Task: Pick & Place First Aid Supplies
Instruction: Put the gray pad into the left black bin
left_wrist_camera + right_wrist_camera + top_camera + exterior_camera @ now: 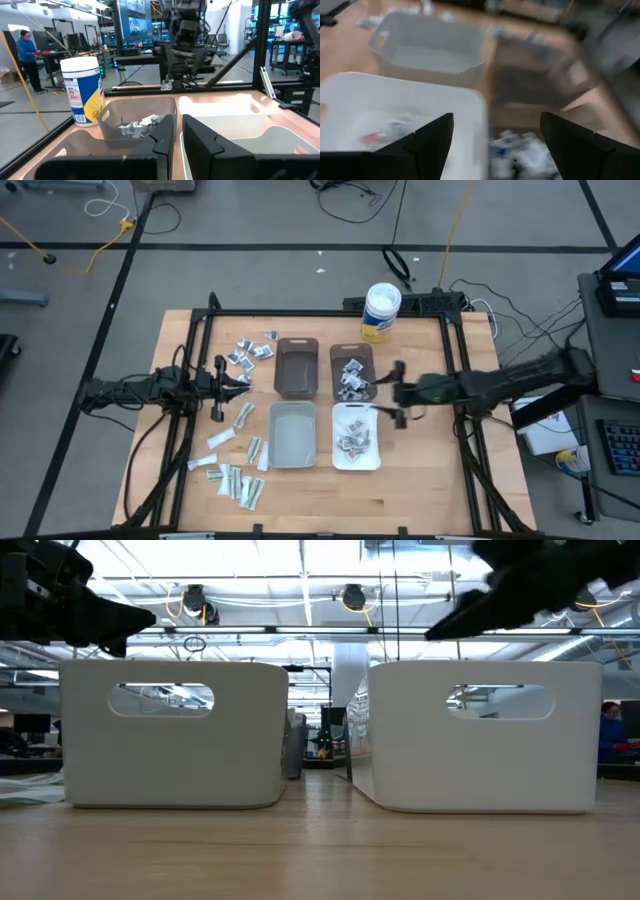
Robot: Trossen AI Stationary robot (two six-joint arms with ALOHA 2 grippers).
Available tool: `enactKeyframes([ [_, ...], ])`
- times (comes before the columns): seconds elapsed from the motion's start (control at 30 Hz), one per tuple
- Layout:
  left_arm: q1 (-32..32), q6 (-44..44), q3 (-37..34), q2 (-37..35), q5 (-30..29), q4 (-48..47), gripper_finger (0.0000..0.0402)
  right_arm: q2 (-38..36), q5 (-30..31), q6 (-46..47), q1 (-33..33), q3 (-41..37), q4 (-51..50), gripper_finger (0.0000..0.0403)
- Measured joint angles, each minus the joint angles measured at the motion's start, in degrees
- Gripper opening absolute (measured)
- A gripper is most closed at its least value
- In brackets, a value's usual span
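The first aid supplies are small white and silver packets. Loose ones lie on the table's left part [250,352], with more toward the near edge [236,476]. Some lie in the right brown bin [352,374] and some in the white bin [355,442]. My left gripper [243,381] hovers left of the left brown bin [296,367], raised above rim height. Its fingers [165,145] are shut, and nothing shows between them. My right gripper [376,395] is open [495,135] and hangs over the gap between the white bin [395,82] and the right brown bin.
A grey bin [292,433] stands left of the white bin. A white round tub with a yellow label [381,310] stands at the far edge behind the brown bins. A black frame [330,314] rings the table. In the left wrist view, a person [25,55] stands far off in the room.
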Motion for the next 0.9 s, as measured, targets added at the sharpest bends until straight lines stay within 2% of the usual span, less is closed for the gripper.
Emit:
enactKeyframes([
  [0.17, 0.0, 0.0, 0.0, 0.0, 0.0, 0.0, 0.0047, -17.8, 0.4, -7.6, -2.6, -14.4, 10.2, 0.0289],
  [0.37, 0.0, 0.0, 0.0, 0.0, 0.0, 0.0, 0.0047, -32.3, 0.4, -2.6, -8.7, -23.4, 10.3, 0.0289],
  [0.63, 0.0, 0.0, 0.0, 0.0, 0.0, 0.0, 0.0047, -44.3, 0.4, 4.9, -15.6, -28.3, 6.1, 0.0288],
  [0.9, 0.0, 0.0, 0.0, 0.0, 0.0, 0.0, 0.0047, -54.2, 0.2, 5.3, -18.7, -29.0, -1.6, 0.029],
])
